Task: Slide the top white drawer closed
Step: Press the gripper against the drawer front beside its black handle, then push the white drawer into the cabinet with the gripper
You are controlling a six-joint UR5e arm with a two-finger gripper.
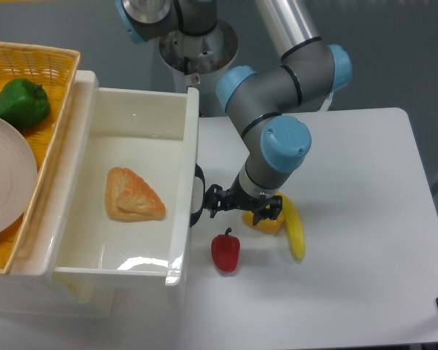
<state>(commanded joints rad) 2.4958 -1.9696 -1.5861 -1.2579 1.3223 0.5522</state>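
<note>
1. Standing pulled out from its cabinet, the top white drawer (135, 197) holds a pastry (133, 195)
2. Just beside its black handle (198, 195), the gripper (210, 202) hovers; fingers' spread I cannot tell
3. Red pepper (225, 251) and banana (293, 227) lie near on the table (365, 219)

Table (365, 219): white top, lying under even light
Floor (394, 44): grey, showing beyond the table's far edge
</note>
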